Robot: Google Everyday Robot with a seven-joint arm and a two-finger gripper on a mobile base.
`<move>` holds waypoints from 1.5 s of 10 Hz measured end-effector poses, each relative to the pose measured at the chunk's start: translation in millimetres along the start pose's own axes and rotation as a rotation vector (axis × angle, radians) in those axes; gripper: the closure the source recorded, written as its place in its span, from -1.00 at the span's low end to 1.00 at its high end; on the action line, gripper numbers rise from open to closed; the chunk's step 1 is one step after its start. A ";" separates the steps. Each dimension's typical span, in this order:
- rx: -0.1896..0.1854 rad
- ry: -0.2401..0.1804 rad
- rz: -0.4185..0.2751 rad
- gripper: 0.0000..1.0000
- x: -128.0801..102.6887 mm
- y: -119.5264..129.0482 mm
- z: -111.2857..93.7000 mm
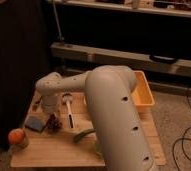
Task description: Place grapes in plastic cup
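Observation:
The grapes [53,123] are a small dark red-purple bunch on the wooden table [49,150], left of centre. My gripper [51,111] hangs from the white wrist straight down over the bunch, at or just above its top. The light-green plastic cup is mostly hidden behind my thick arm link; only a pale green sliver [96,146] shows at the arm's edge near the table's front.
An orange fruit [17,136] sits at the front left corner. A blue sponge [35,123] lies left of the grapes. A white utensil [69,110] lies to their right, and a green elongated item [84,134] in front. A yellow-orange bin [142,92] stands at the back right.

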 end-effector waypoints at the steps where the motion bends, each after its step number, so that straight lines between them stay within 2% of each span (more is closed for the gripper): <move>1: -0.006 0.017 0.002 0.25 2.0 0.3 2.2; 4: -0.011 0.036 0.005 0.83 5.2 -1.2 0.7; 5: -0.010 0.036 0.002 0.97 2.8 1.3 0.4; 6: -0.006 0.040 0.005 1.00 2.6 2.6 -2.1; 9: 0.016 -0.008 0.040 1.00 4.7 -0.1 -39.5; 11: 0.037 -0.072 0.060 1.00 4.6 1.1 -83.0; 12: 0.044 -0.092 0.062 0.95 3.9 2.6 -97.4; 14: 0.045 -0.098 0.059 0.58 2.0 8.8 -121.9; 15: 0.041 -0.095 0.049 0.39 0.5 14.0 -124.5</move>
